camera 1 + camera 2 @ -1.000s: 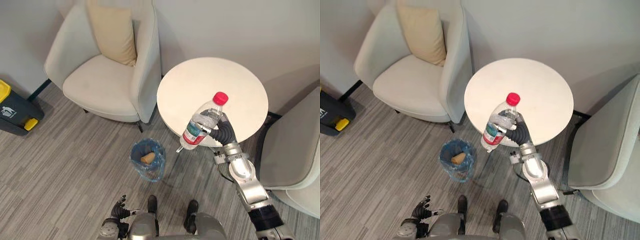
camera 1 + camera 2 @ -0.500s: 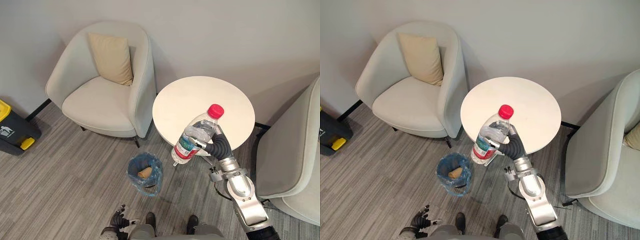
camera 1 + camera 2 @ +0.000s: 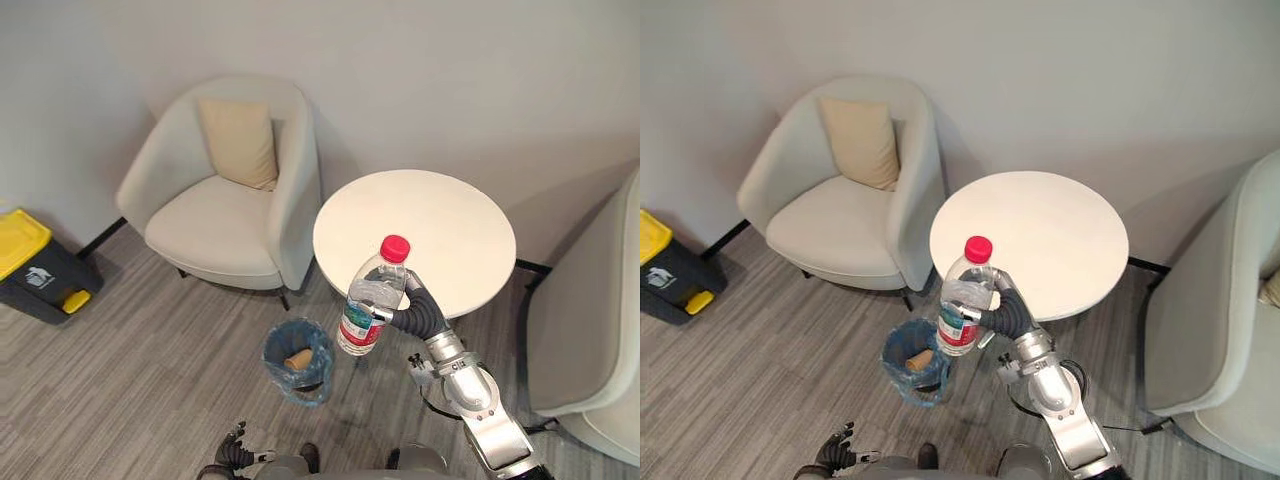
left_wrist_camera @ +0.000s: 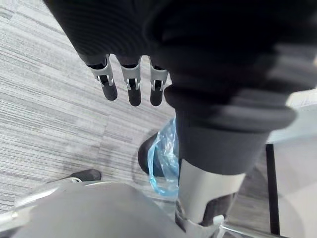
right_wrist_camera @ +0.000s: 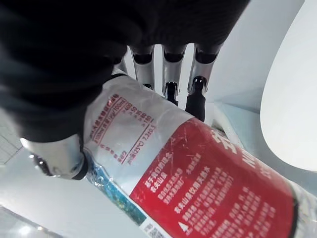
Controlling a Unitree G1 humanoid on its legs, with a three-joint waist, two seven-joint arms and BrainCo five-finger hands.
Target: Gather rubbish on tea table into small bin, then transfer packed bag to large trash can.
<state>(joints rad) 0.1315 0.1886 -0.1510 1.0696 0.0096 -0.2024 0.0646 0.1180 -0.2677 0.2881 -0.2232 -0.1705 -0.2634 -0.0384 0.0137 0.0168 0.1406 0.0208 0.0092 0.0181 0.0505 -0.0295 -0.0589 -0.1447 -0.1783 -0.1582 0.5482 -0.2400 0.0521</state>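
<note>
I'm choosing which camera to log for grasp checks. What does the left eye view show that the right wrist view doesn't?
Left eye view: the blue-bagged small bin with a brown scrap inside, the yellow-lidded large trash can, the armchair, and the red cap of the bottle. Right wrist view: the fingers up close, curled round the bottle's label. Both: the bottle held in the right hand.
</note>
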